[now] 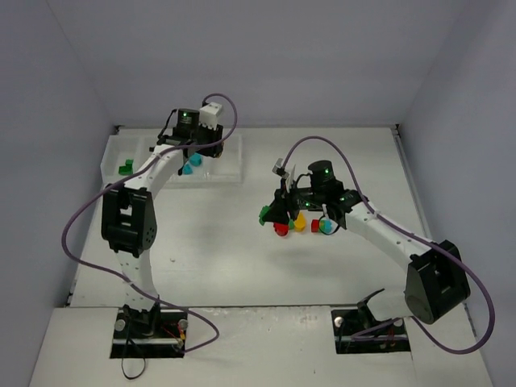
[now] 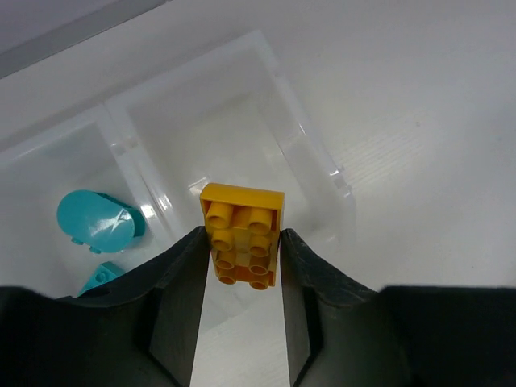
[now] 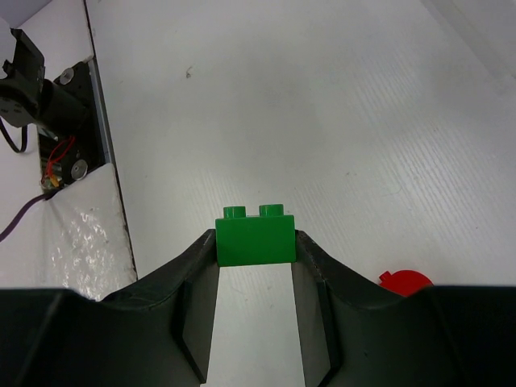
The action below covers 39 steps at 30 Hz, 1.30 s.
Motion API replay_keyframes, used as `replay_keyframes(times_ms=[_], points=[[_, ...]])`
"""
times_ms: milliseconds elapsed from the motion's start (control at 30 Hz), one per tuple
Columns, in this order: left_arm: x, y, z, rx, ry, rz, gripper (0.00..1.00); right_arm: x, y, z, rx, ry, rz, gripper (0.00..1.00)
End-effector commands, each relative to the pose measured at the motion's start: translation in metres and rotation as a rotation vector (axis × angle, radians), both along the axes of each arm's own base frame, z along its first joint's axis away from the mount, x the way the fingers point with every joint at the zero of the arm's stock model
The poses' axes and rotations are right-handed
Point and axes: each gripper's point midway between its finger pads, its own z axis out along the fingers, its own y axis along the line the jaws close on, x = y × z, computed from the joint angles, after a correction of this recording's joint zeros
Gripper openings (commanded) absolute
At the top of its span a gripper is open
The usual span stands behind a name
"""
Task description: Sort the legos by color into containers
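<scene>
My left gripper (image 2: pixel 242 239) is shut on a yellow-orange brick (image 2: pixel 242 232) and holds it over a compartment of the translucent tray (image 2: pixel 321 157). Two cyan bricks (image 2: pixel 97 222) lie in the compartment to its left. In the top view the left gripper (image 1: pixel 198 149) is over the tray (image 1: pixel 230 173), which also holds a green brick (image 1: pixel 125 168) at its left end. My right gripper (image 3: pixel 255 243) is shut on a green brick (image 3: pixel 255 238) above the table. In the top view that gripper (image 1: pixel 270 212) is at mid-table with the green brick (image 1: pixel 264 214).
Loose bricks lie on the table under the right arm: a red one (image 1: pixel 281 228), a yellow one (image 1: pixel 300 222) and a cyan and red one (image 1: pixel 326 226). The red one shows in the right wrist view (image 3: pixel 405 282). White walls stand behind and beside the table.
</scene>
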Motion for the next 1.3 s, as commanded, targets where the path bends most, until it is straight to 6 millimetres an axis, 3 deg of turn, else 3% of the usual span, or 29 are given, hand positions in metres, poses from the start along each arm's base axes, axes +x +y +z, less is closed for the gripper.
replay_keyframes(times_ms=[0,167,200,300,333,400,433,467,500,533,633,767,967,1100,1267], points=[[0.024,-0.005,0.038,-0.038,-0.107,0.059,0.36,0.003,0.002,0.022,0.046,-0.063,-0.006,0.0],[0.03,-0.013,0.036,-0.042,-0.108,0.052,0.47,0.004,0.001,0.019,0.041,-0.058,-0.012,0.0],[0.031,-0.013,0.036,-0.048,-0.106,0.058,0.54,0.004,0.002,0.018,0.04,-0.057,-0.012,0.0],[0.025,-0.015,0.042,-0.095,-0.069,0.09,0.59,0.006,0.002,0.019,0.039,-0.064,-0.018,0.0],[0.016,-0.021,0.056,-0.136,-0.064,0.069,0.59,0.007,0.002,0.021,0.042,-0.071,-0.018,0.0],[-0.004,-0.031,0.063,-0.228,-0.006,0.069,0.63,0.01,0.001,0.024,0.039,-0.085,-0.029,0.0],[-0.016,-0.036,0.088,-0.278,-0.031,0.048,0.8,0.011,0.001,0.025,0.04,-0.092,-0.034,0.0],[-0.03,-0.047,0.094,-0.328,-0.006,0.005,0.87,0.013,0.0,0.026,0.037,-0.101,-0.046,0.0],[-0.044,-0.053,0.093,-0.382,0.048,0.003,0.87,0.014,0.0,0.026,0.036,-0.108,-0.051,0.0],[-0.058,-0.055,0.11,-0.424,0.048,-0.007,0.87,0.016,0.0,0.027,0.038,-0.115,-0.055,0.0],[-0.094,-0.072,0.121,-0.569,0.145,-0.062,0.87,0.022,-0.001,0.026,0.027,-0.134,-0.078,0.0],[-0.135,-0.085,0.113,-0.684,0.322,-0.118,0.88,0.03,-0.003,0.032,0.02,-0.173,-0.113,0.0],[-0.176,-0.102,0.086,-0.663,0.502,-0.068,0.85,0.039,-0.006,0.04,0.017,-0.216,-0.153,0.0],[-0.201,-0.126,0.076,-0.633,0.584,-0.117,0.8,0.04,-0.005,0.044,0.032,-0.222,-0.156,0.0],[-0.211,-0.136,0.08,-0.643,0.618,-0.187,0.73,0.036,-0.003,0.043,0.043,-0.208,-0.143,0.0]])
